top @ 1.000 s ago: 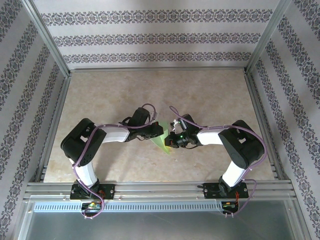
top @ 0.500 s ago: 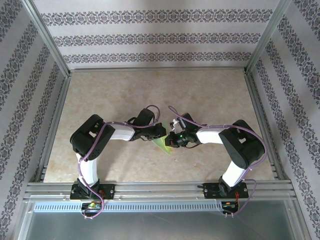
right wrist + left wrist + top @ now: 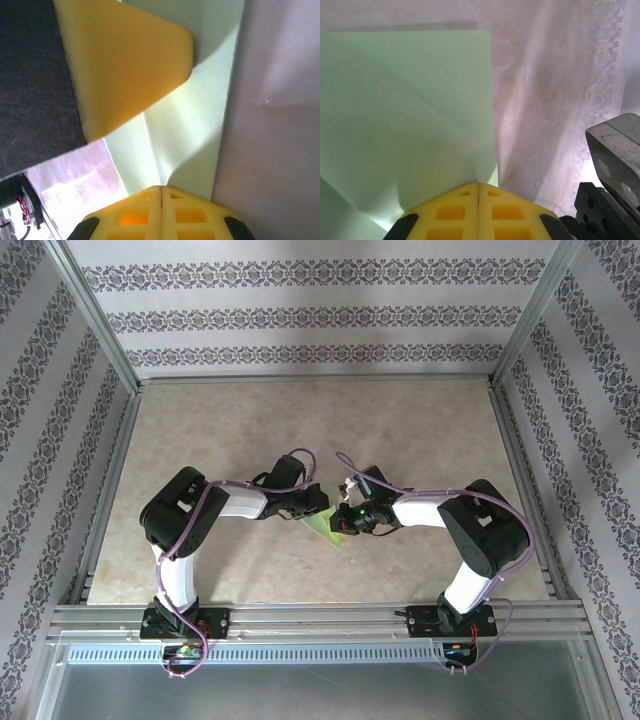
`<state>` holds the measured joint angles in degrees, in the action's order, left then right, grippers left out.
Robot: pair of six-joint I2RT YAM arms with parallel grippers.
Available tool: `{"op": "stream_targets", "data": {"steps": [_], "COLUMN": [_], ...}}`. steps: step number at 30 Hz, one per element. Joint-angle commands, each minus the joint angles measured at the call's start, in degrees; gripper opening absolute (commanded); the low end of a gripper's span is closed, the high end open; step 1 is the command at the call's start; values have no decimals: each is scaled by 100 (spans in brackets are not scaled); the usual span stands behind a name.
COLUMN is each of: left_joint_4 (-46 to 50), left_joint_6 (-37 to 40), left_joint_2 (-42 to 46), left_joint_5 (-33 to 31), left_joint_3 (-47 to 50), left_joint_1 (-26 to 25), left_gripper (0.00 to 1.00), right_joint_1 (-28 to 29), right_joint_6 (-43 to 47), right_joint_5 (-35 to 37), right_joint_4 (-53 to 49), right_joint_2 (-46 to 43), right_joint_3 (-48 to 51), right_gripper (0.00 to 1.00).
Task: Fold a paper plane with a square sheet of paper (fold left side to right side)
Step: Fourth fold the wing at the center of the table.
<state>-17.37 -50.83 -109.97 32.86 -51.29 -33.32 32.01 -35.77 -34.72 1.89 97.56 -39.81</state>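
Observation:
The light green sheet of paper [image 3: 326,529] lies folded at the table's middle, a narrow pointed shape between the two arms. My left gripper [image 3: 318,505] comes at it from the left and my right gripper [image 3: 343,520] from the right, nearly touching. In the left wrist view the paper [image 3: 410,125] shows a diagonal crease, and its layers run into the seam of my shut left gripper [image 3: 479,186]. In the right wrist view the paper [image 3: 200,125] rises in a ridge into my shut right gripper [image 3: 161,188]. The left gripper's yellow finger [image 3: 125,55] hangs just above it.
The beige mottled tabletop [image 3: 300,420] stretches behind and to both sides of the arms. Aluminium rails [image 3: 300,618] edge the front, and patterned walls [image 3: 300,315] close in the back and sides. The right arm's dark body [image 3: 615,160] stands close to my left gripper.
The left arm's elbow has swung right and its gripper has edged closer to the right gripper over the paper. The right arm has barely moved.

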Motion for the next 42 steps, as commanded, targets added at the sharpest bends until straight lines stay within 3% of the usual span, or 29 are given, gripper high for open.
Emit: {"op": "stream_targets", "data": {"steps": [1, 17, 24, 29, 34, 42], "left_joint_4": [377, 823, 956, 765, 740, 757], "left_joint_6": [272, 1084, 1412, 1490, 1388, 1116], "left_joint_2": [-226, -624, -639, 40, 696, 349], "left_joint_5": [-377, -371, -274, -245, 53, 458], "left_joint_3": [-72, -801, -1182, -840, -331, -443], "left_joint_1": [334, 1452, 1700, 1648, 1246, 494], "left_gripper": [3, 3, 3, 3, 3, 3], "right_joint_1": [-20, 13, -19, -75, -98, -110], "right_joint_6": [148, 118, 44, 8, 17, 71], "right_joint_5": [809, 732, 529, 492, 525, 604], "right_joint_4": [-1160, -1178, -981, -924, -936, -1008], "right_joint_2": [290, 272, 240, 172, 158, 229], "right_joint_3": [252, 255, 272, 238, 189, 140], "right_gripper": [0, 0, 0, 0, 0, 0]}}
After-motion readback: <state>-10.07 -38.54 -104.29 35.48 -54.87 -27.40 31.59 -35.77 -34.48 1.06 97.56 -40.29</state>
